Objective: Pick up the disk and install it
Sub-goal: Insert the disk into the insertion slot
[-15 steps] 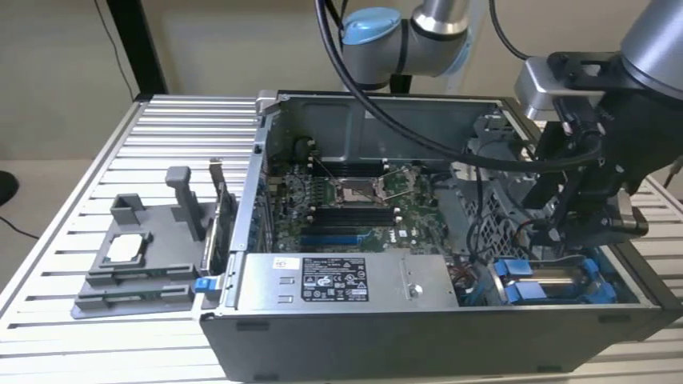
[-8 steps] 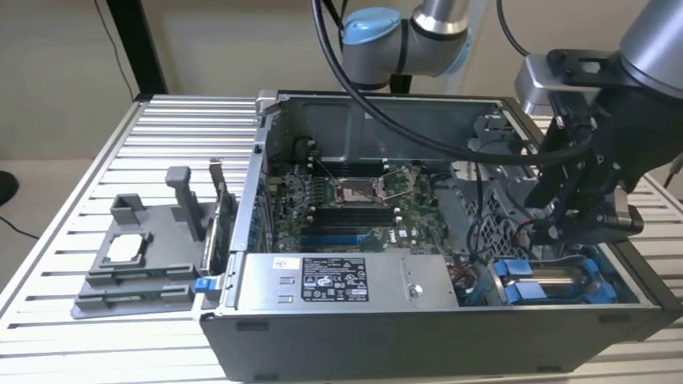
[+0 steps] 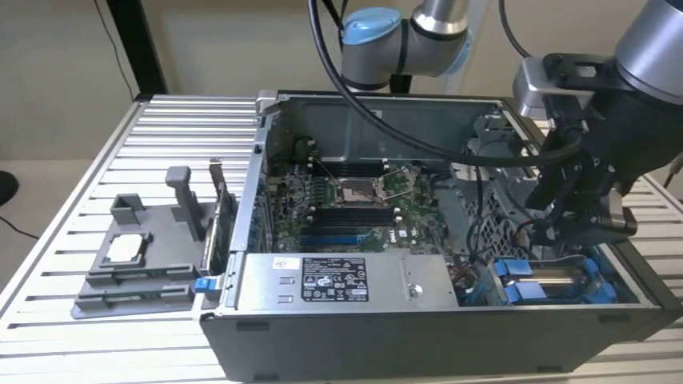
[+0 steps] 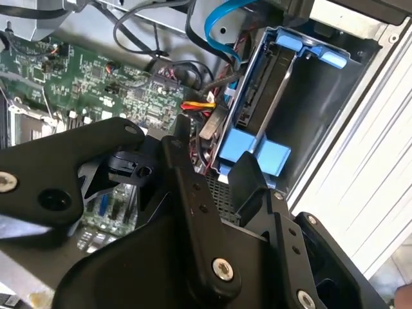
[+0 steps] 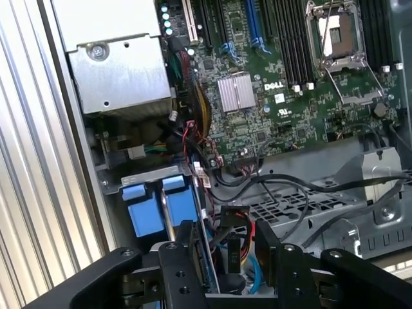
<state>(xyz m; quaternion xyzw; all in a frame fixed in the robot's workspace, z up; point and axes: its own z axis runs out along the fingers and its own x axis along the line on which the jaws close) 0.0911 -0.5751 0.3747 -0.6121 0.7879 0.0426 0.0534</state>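
In the exterior view, your gripper [image 3: 581, 232] is hanging inside the open computer case [image 3: 427, 344], past the motherboard's [image 3: 353, 200] corner toward the exterior view's right. It is sitting just above the disk [image 3: 557, 278]. The disk is lying in its blue frame in the corner bay beside the motherboard.

In the second wrist view, your gripper [image 4: 217, 174] is showing its two black fingers [image 4: 183, 167] standing moderately apart, with nothing between them. The disk [image 4: 267, 90] is sitting in the bay, off the edge of the motherboard [image 4: 96, 84].

In the first wrist view, your gripper [image 5: 228, 248] is again gaping, gripping nothing. The disk [image 5: 164, 206] is resting off the edge of the motherboard [image 5: 270, 96], close by one finger; whether they are touching, you cannot tell.
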